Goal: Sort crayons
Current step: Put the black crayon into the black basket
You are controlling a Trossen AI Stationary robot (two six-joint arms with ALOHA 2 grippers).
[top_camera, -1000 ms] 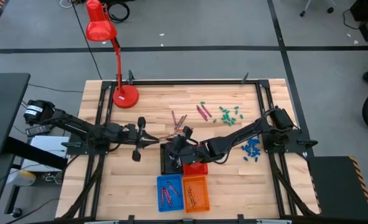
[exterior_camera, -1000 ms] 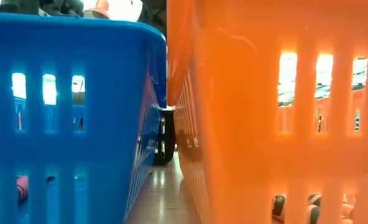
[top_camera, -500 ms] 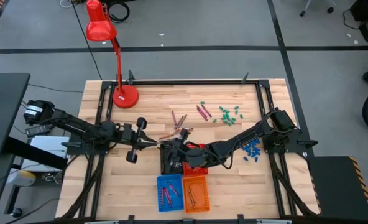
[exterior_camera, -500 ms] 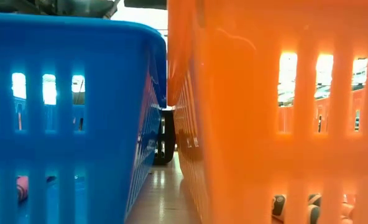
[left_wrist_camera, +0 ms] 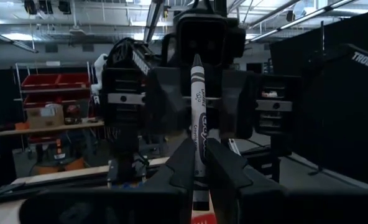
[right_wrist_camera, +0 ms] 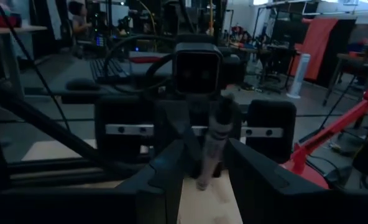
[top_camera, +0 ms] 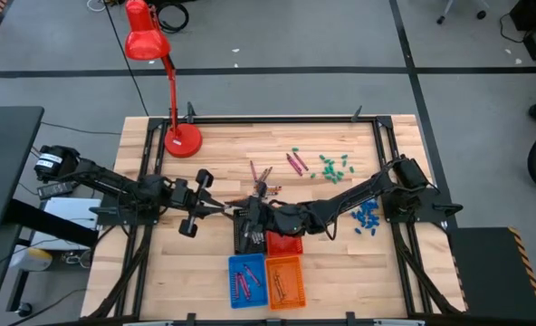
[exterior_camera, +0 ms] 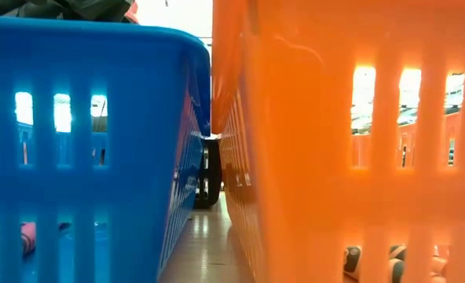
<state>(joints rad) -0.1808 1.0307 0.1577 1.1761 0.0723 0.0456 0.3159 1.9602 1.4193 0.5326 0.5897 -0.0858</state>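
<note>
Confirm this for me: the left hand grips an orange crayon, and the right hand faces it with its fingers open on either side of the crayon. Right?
Not quite. The crayon is pale grey with a dark tip, not orange, as the left wrist view shows. The rest holds: the left hand grips it, and the right hand faces it, fingers open on either side.

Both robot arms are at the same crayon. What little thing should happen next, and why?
Probably the right pincer should close on the grey crayon. The left pincer is shut on it and holds it roughly level. The crayon's free end sits between the right pincer's open fingers, not gripped. The two face each other, so this looks like a hand-over. The left one should let go only afterwards.
</note>
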